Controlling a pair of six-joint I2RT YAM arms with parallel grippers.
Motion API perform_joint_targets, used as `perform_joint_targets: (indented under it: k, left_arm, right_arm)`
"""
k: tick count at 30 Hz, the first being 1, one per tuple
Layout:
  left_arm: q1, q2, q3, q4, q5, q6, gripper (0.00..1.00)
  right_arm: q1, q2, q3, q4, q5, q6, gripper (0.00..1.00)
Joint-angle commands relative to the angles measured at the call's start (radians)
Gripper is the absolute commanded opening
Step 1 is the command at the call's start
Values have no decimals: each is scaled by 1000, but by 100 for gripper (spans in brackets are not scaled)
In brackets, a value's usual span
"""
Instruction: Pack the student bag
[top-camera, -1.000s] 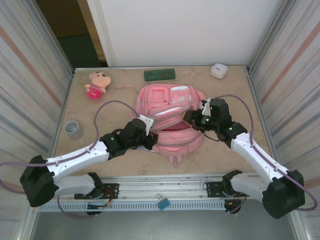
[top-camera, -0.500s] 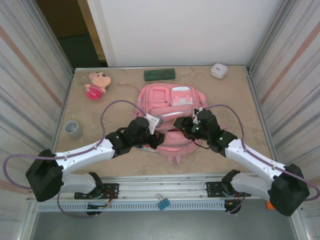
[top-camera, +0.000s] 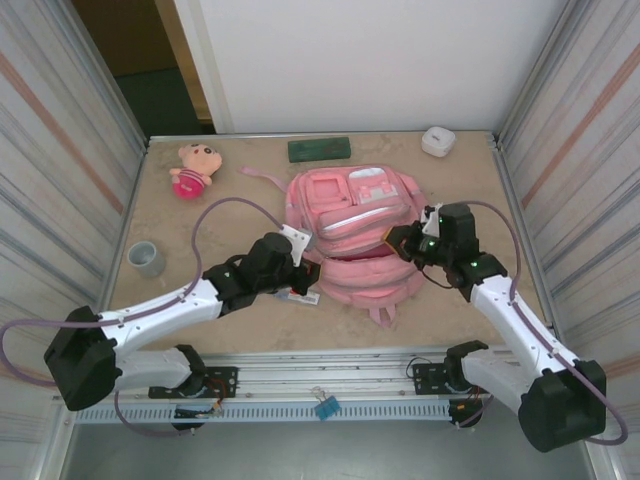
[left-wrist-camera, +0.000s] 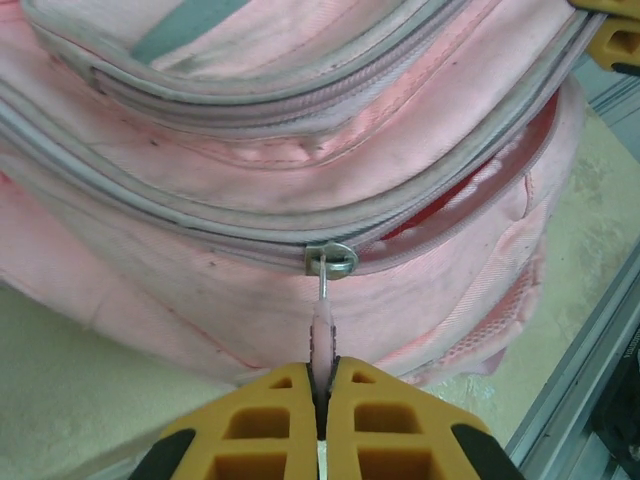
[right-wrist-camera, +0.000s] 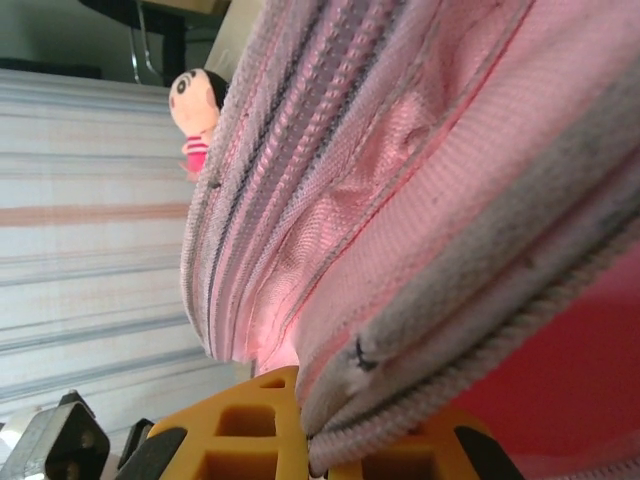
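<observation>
- At table (top-camera: 480, 180) centre we see the student bag (top-camera: 355, 235) lying flat, front pockets up, its main zip partly parted over red lining.
- Left gripper (left-wrist-camera: 322, 378), at the bag's seven o'clock edge, is pinched together on the zipper pull (left-wrist-camera: 322, 325), which hangs from a metal ring.
- Right gripper (top-camera: 397, 241), at the bag's three o'clock side, is clamped on the grey-trimmed rim of the opening.
- Around the bag we note a plush doll (top-camera: 192, 167) at ten o'clock, a green case (top-camera: 319, 149) at twelve, a white box (top-camera: 437, 140) at one and a grey cup (top-camera: 146, 259) at nine, all apart from it.
</observation>
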Motion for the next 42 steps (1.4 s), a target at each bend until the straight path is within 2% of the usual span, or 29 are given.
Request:
perform_joint_targets:
  k: [1, 3, 4, 6, 10, 13, 14, 15, 19, 22, 26, 30, 34, 42]
  left_arm:
    - [10, 2, 3, 73, 31, 36, 0]
    - [5, 29, 22, 116, 58, 31, 0]
    - [2, 42, 34, 132, 63, 29, 0]
    - [-5, 63, 57, 159, 75, 29, 0]
    - [-15, 87, 85, 184, 94, 29, 0]
    - [-15, 91, 89, 196, 101, 29, 0]
    - [-15, 91, 90, 198, 100, 29, 0]
    - [-16, 91, 89, 197, 101, 29, 0]
    - [-15, 80, 80, 166, 52, 39, 0]
    - [-1, 78, 67, 120, -23, 54, 0]
    - [71, 89, 52, 94, -28, 57, 0]
    - [128, 100, 57, 101, -30, 100, 0]
    - [188, 148, 70, 116, -39, 127, 0]
    - [290, 299, 111, 161, -70, 155, 0]
  right_arm:
    - [-13, 25, 53, -13, -42, -61, 14]
    - [23, 17, 40, 25, 2, -11, 36]
    - [52, 11, 24, 53, 34, 21, 43]
    - [124, -32, -18, 110, 123, 86, 51]
    - [254, -63, -108, 216, 295, 216, 56]
    - [312, -35, -122, 248, 348, 234, 56]
    - [321, -21, -119, 256, 351, 234, 55]
    - [327, -4, -113, 261, 350, 229, 50]
    - [303, 35, -52, 171, 307, 144, 14]
    - [246, 11, -5, 75, 242, 43, 0]
    - [147, -30, 70, -45, 98, -60, 0]
    - [82, -6, 183, -181, -12, -183, 0]
    - [34, 36, 271, -244, -105, -245, 0]
    - [22, 44, 335, -262, -135, -246, 0]
